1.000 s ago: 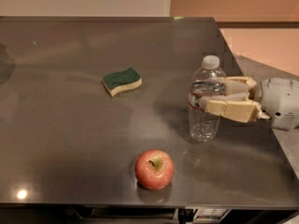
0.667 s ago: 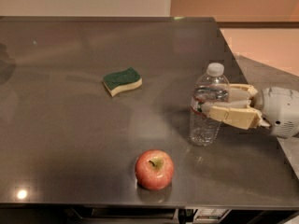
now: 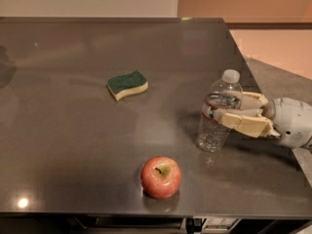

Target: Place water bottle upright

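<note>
Tool (image 3: 225, 108) opens around water bottle (image 3: 212, 134) at label; near-upright, cap up.

A small clear ribbed plastic water bottle (image 3: 217, 130) with a white screw cap is seen standing nearly upright, base down, near the right edge of a dark grey glossy table (image 3: 73, 155). Its label band is flanked from the right by the cream two-finger gripper (image 3: 228, 108), with one finger in front and one behind. A round red apple (image 3: 161, 176) is placed near the front edge, well apart from a green-and-yellow sponge (image 3: 127, 85) lying further back.
</note>
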